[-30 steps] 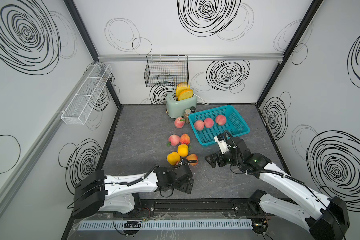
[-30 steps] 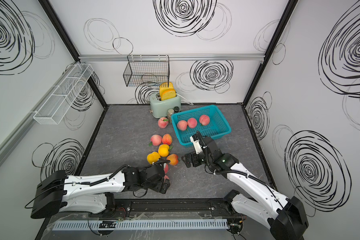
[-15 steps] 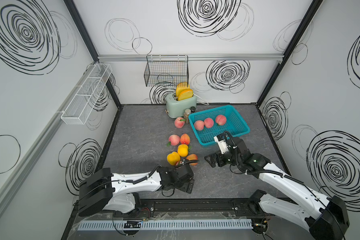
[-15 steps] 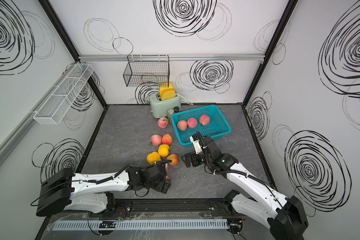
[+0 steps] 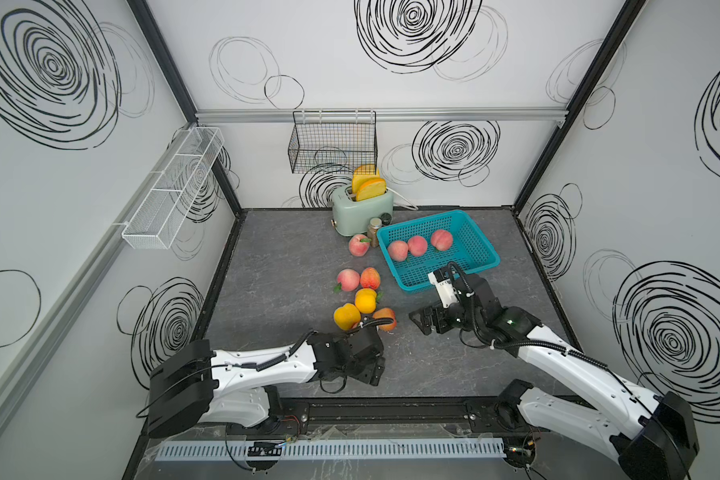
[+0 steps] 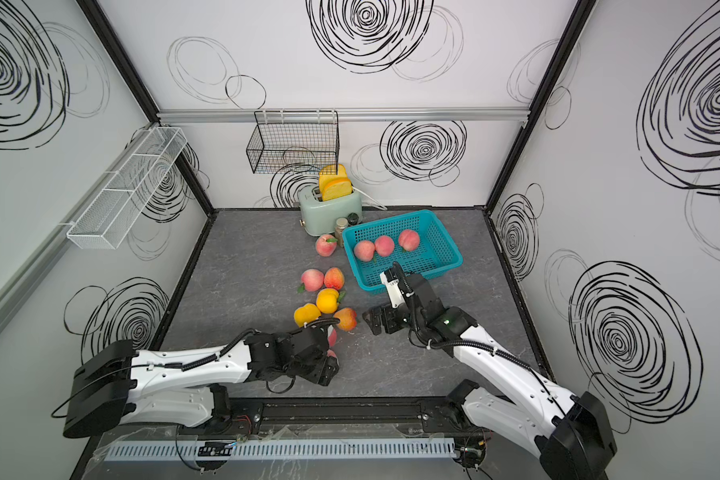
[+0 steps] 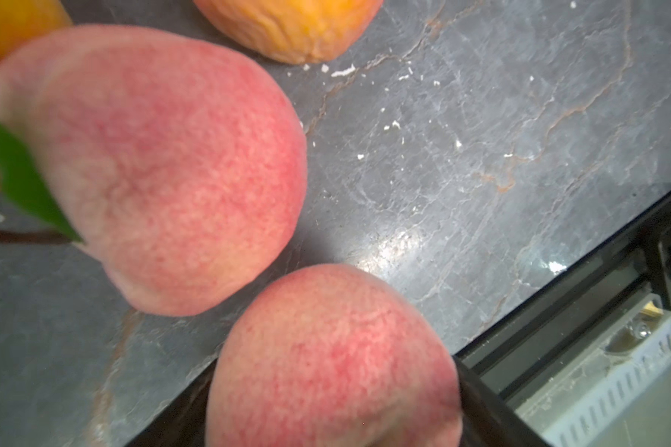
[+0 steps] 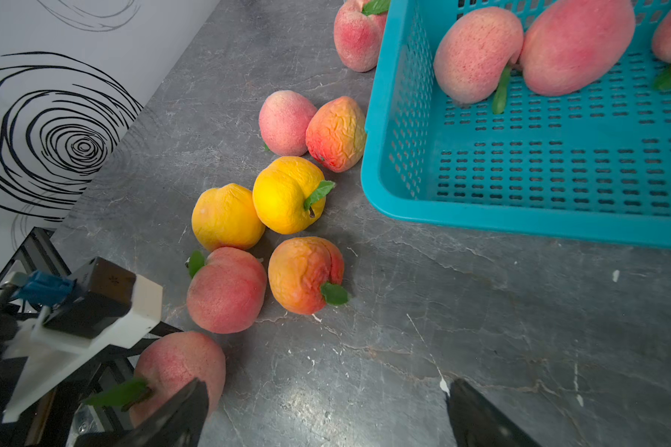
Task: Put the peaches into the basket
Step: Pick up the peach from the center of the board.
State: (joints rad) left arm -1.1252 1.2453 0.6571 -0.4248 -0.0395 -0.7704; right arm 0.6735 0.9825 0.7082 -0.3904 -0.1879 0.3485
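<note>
Left pincer [image 7: 326, 422] narrower now, pink peach [image 7: 334, 356] between its jaws

White walls [image 5: 329, 50] scrawled with black swirls [image 5: 412, 16] enclose a grey marbled floor [image 5: 292, 257], framed by black corner posts [image 5: 170, 75].

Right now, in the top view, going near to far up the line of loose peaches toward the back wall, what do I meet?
From the near end: orange-red peach → yellow peach with leaf → pink peach → toaster → black wire basket.
</note>
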